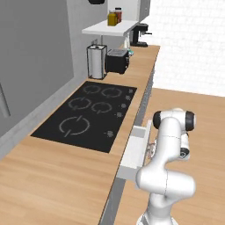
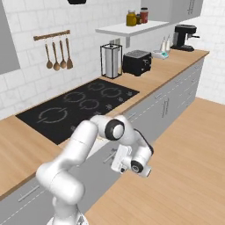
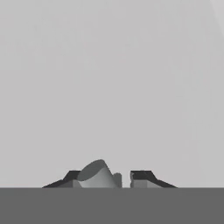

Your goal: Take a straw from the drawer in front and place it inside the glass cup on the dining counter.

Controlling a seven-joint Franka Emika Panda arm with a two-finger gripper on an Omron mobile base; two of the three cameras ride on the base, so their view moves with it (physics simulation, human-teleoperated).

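Partly open drawer (image 1: 134, 151) (long axis along counter), end effector (image 3: 124, 178) beside.

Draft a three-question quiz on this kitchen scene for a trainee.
1. True or false: the drawer stands partly pulled out from the worktop's front.
2. What stands next to the toaster, on the side toward the cooktop? A) a kettle B) the paper-towel holder C) a fruit bowl
3. How many utensils hang from the wall rail?

Key: 1 true; 2 B; 3 four.
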